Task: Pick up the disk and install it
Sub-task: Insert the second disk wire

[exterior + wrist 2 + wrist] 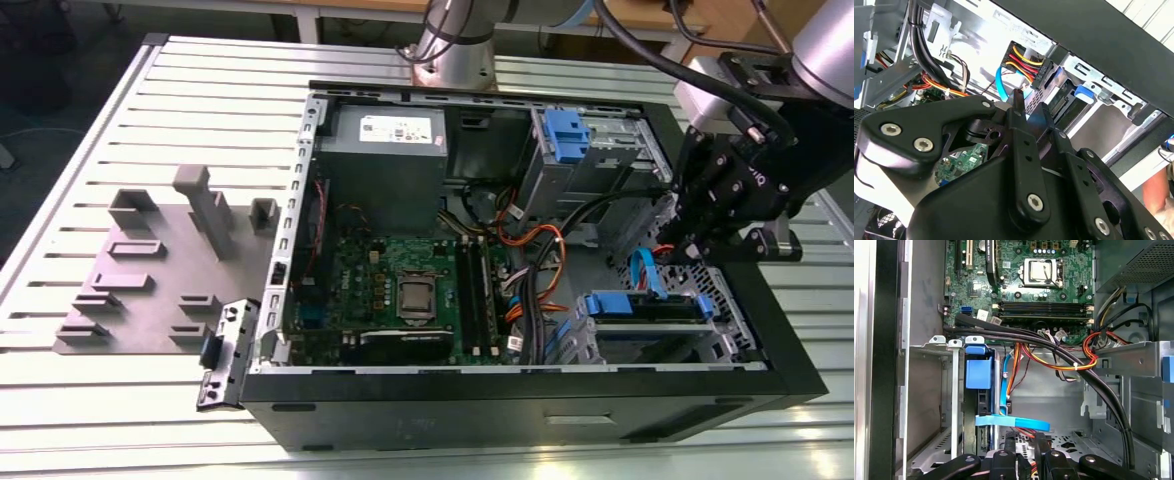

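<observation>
**A:** Status on the disk [647, 305]?

**B:** Sitting in the lower drive bay [721, 300], front corner of the case [534, 410], at the exterior view's right. Edge-on in the first wrist view, under its blue carrier tab. Not to be confused with the other blue carrier [567, 130] in the upper cage.

**A:** End effector [663, 262]?

**B:** Hanging inside the case just above that bay, in among the cables. Open or closed: partly open. Nothing clearly gripped.

**A:** Step?

**B:** Looks like the install end, not the pick. No disk left out on the desk [134, 420]. Full seating of the carrier not confirmable.

**A:** Needs for the next move?

**B:** Probably clearance. Blue data cable [1011, 422] looped right across the bay mouth, power connector [1026, 65] just beside it. Straight travel along the bay rails, no snagging on either lead.
</observation>
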`<state>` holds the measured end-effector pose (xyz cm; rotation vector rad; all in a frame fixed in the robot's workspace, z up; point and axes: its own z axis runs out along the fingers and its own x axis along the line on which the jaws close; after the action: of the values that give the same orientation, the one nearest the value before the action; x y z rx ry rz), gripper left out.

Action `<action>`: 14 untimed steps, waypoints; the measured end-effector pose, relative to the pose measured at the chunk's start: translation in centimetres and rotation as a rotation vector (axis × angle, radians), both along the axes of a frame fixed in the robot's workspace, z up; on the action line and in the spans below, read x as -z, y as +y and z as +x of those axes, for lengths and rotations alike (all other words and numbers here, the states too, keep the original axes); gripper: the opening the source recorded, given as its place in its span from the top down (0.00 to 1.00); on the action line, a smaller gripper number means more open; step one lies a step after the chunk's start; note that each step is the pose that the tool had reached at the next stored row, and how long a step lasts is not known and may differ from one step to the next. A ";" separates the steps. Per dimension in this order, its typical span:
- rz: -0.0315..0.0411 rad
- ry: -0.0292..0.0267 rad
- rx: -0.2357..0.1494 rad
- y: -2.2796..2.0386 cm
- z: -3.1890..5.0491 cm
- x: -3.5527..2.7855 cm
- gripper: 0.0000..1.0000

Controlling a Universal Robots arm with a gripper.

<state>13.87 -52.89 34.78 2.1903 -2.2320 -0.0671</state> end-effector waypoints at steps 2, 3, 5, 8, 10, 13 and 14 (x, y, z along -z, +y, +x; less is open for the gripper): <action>-0.0001 0.0000 0.000 0.01 0.00 0.00 0.71; 0.0000 0.0000 0.000 0.01 0.00 0.00 0.71; -0.0001 0.0000 0.000 0.02 0.00 -0.01 0.71; -0.0001 0.0000 0.000 0.03 0.00 0.00 0.64; 0.0000 0.0000 0.000 0.04 0.00 0.00 0.52; -0.0001 0.0000 0.000 0.04 0.00 -0.01 0.40; -0.0001 0.0000 0.000 0.05 0.00 -0.01 0.34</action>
<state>13.87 -52.84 34.79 2.1902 -2.2320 -0.0669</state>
